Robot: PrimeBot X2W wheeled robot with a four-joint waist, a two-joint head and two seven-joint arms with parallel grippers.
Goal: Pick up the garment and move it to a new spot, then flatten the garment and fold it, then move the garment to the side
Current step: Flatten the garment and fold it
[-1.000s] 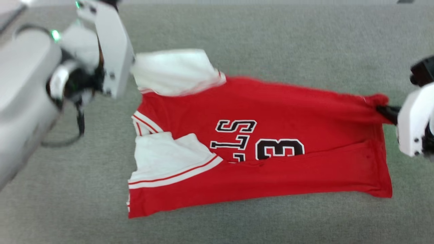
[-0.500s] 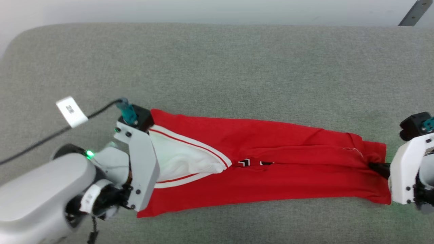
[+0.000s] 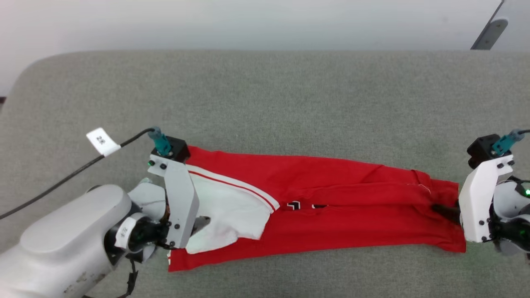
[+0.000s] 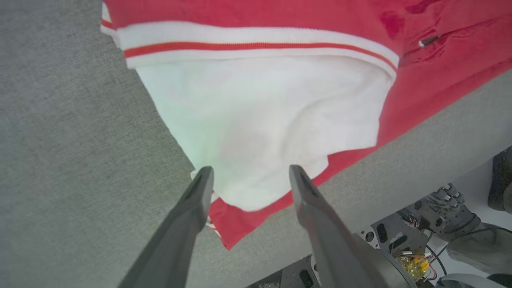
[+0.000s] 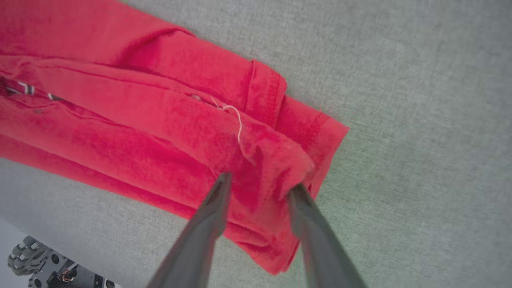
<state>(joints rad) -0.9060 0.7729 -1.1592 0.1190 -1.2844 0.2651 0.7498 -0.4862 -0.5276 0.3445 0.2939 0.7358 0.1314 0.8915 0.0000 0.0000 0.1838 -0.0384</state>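
Lengthwise, the soft red garment [image 3: 352, 194] lies folded narrow.

The head view looks down from above the near side onto the grey woven-fabric surface [image 3: 290, 91], set far enough back to take in the whole red knit T-shirt with white sleeves [image 3: 331, 182] from left to right. The left wrist view sits close over the shirt's left end and faces right and down along the left gripper [image 4: 248, 176] at a white sleeve [image 4: 260, 120]. The right wrist view sits just as close over the right end and faces left along the right gripper [image 5: 260, 182] at the red hem [image 5: 320, 132]. Each wrist view shares its end of the shirt with the head view.
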